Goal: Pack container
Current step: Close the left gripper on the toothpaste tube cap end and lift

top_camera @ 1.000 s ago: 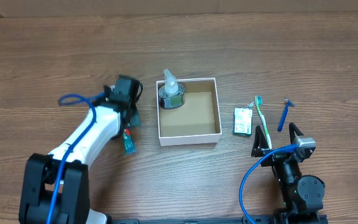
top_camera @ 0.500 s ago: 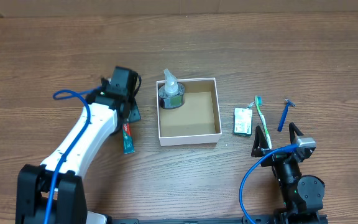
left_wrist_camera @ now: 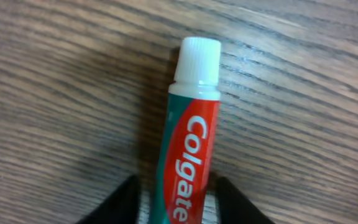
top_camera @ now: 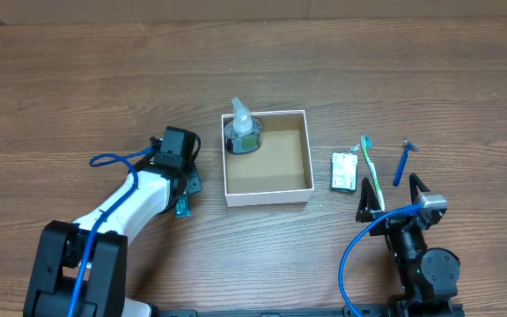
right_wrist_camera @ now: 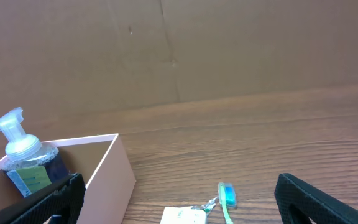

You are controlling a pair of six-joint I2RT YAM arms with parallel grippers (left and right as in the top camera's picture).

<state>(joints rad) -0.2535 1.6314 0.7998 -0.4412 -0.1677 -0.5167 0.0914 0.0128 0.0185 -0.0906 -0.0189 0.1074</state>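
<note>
The container point(top_camera: 268, 187) is a shallow white-walled box with a brown inside, at the table's middle. A clear pump bottle point(top_camera: 243, 130) stands in its back left corner. A red and green Colgate toothpaste tube point(top_camera: 183, 208) lies on the table left of the box. My left gripper point(top_camera: 181, 180) is low over it. In the left wrist view the tube point(left_wrist_camera: 188, 143) lies between my left gripper's point(left_wrist_camera: 178, 208) open fingers, with a gap on each side. My right gripper point(top_camera: 393, 195) is open and empty at the front right. Its wrist view shows the box wall point(right_wrist_camera: 114, 177) and the bottle point(right_wrist_camera: 23, 155).
Right of the box lie a green-and-white packet point(top_camera: 345, 172), a green toothbrush point(top_camera: 371, 167) and a blue razor point(top_camera: 403, 161). The toothbrush head point(right_wrist_camera: 227, 194) and packet point(right_wrist_camera: 182, 216) show in the right wrist view. A cardboard wall stands at the back.
My left gripper has moved toward the table's front and down over the toothpaste tube, now covering most of it. The right arm has not moved.
</note>
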